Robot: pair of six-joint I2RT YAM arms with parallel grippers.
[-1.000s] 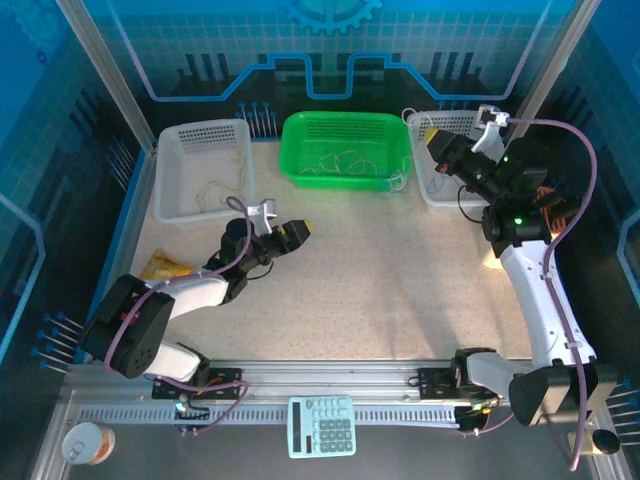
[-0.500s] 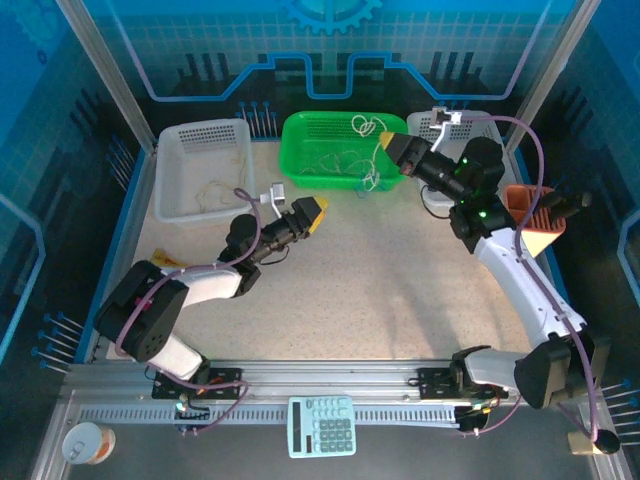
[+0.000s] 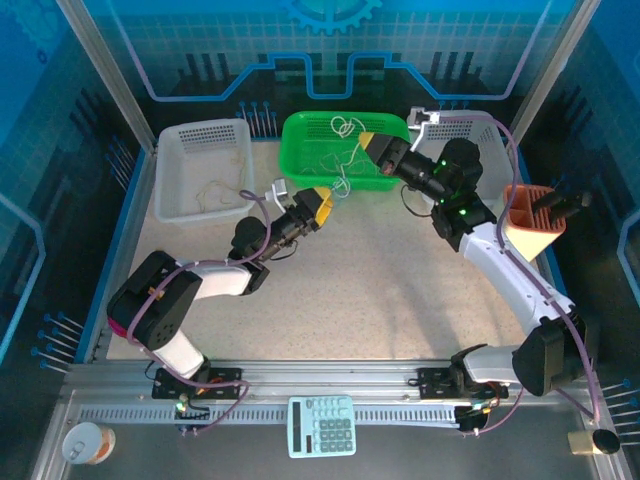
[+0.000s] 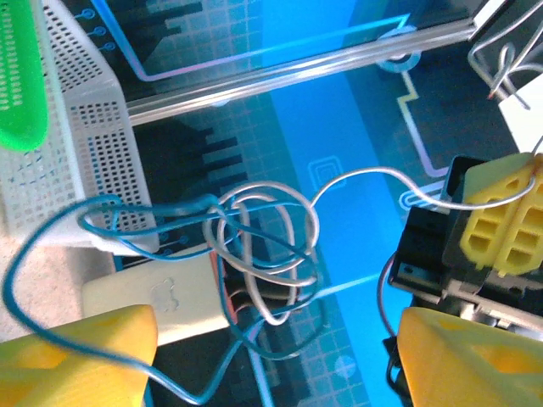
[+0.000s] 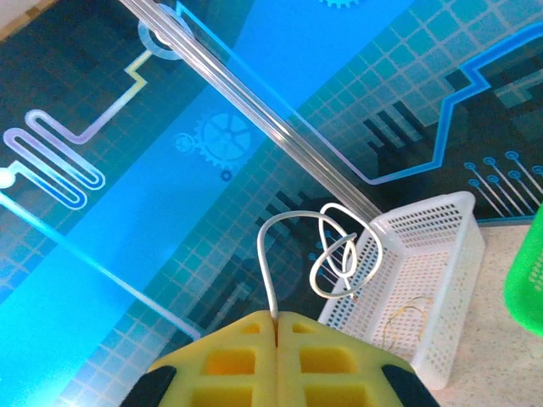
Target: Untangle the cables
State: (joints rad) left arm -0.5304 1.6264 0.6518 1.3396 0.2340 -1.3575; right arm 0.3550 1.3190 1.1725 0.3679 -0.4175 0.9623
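Above the green plastic basket (image 3: pixel 292 130), the right gripper (image 3: pixel 366 141) pinches a thin whitish cable (image 5: pixel 262 254). Just in front of it, the left gripper (image 3: pixel 322 200) is spread wide.

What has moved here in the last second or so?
The right gripper swung left, from the far-right white basket to above the green basket, shut on the cables, which dangle from it. The left gripper, open, pushed forward toward the tangle. The baskets and the calculator stayed put.
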